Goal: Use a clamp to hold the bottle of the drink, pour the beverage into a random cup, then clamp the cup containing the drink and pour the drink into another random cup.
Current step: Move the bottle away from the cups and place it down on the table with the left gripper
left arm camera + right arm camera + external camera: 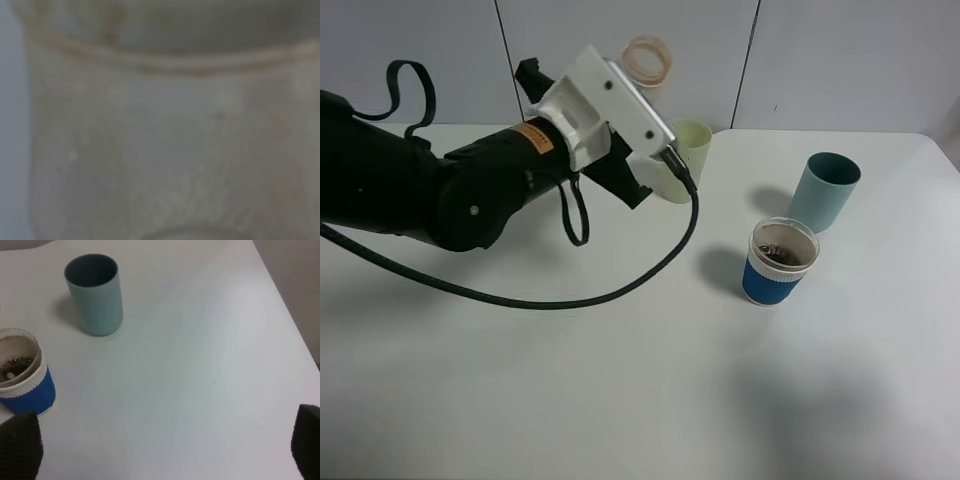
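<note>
My left hand (625, 178) is mostly hidden under its white camera mount (605, 100). It is clamped shut on the bottle of the drink (648, 60). The bottle's blurred wall fills the left wrist view, and its open mouth shows just beyond the hand, upright and clear of the table (620, 400). I cannot tell whether any liquid is left in it. Just to that hand's right stands the pale yellow-green tumbler (692, 148), so near that I cannot tell whether they touch. The cable (620, 290) loops from the mount down to the table under the arm.

My right hand (162, 455) hangs with its fingertips (20, 445) wide apart and nothing between them. Close ahead, off toward one fingertip, stands the blue-banded cup (775, 275) with the brown beverage (782, 252) in it. The teal cup (825, 190) is farther ahead, near the blue-banded cup but apart from it.

I judge the first pour done. The bottle has to go down next, then the cup gets clamped.

- Lowering or swinging the left hand this close could knock the slim tumbler over, and the cable could drag it.
- A light bottle released at a tilt may topple.
- Closing off-centre on the blue-banded cup would shove it toward the teal cup.
- Too hard a squeeze could buckle its thin wall and slop the drink.
- The tumbler's narrow mouth leaves little margin for the pour.
</note>
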Robot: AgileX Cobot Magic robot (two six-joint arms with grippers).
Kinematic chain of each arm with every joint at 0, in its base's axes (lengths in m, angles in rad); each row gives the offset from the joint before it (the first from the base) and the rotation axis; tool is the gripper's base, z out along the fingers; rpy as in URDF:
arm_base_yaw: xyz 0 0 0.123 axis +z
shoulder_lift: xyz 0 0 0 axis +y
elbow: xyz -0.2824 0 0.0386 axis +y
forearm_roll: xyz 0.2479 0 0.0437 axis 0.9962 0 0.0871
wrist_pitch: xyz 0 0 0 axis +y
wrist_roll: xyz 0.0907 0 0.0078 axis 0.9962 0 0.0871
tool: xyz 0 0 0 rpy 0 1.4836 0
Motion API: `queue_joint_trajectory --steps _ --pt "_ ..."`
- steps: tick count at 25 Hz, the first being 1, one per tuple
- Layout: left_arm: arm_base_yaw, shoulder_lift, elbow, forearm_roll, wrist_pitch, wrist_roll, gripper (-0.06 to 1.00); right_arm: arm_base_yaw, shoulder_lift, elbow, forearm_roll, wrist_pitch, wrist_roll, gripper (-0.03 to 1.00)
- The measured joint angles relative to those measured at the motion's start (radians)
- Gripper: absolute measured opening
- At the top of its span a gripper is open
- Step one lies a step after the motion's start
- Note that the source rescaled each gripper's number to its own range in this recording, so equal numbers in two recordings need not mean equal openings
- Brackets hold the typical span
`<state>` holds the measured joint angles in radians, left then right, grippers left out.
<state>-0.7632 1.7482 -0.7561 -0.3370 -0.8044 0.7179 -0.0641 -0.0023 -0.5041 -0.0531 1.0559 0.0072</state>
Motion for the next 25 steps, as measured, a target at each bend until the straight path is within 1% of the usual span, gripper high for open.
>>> queue_joint_trajectory --steps 2,5,9,11,14,19,22,25 --pt "0.044 -0.01 0.037 0.082 0.007 -0.173 0.02 0.0 0.0 0.0 0.0 0.0 0.0 1.0" --pt "0.124 -0.015 0.086 0.218 0.017 -0.407 0.02 0.0 0.0 0.0 0.0 0.0 0.0 1.0" --pt "0.242 -0.017 0.134 0.426 0.004 -0.666 0.02 0.0 0.0 0.0 0.0 0.0 0.0 1.0" --pt "0.307 -0.017 0.157 0.531 -0.025 -0.749 0.02 0.0 0.0 0.0 0.0 0.0 0.0 1.0" --pt "0.398 -0.016 0.186 0.608 -0.089 -0.798 0.02 0.0 0.0 0.0 0.0 0.0 0.0 1.0" --pt "0.526 0.007 0.212 0.687 -0.161 -0.81 0.02 0.0 0.0 0.0 0.0 0.0 0.0 1.0" --pt "0.578 0.044 0.212 0.744 -0.199 -0.81 0.02 0.0 0.0 0.0 0.0 0.0 0.0 1.0" --pt "0.601 0.09 0.212 0.758 -0.24 -0.811 0.02 0.0 0.0 0.0 0.0 0.0 0.0 1.0"
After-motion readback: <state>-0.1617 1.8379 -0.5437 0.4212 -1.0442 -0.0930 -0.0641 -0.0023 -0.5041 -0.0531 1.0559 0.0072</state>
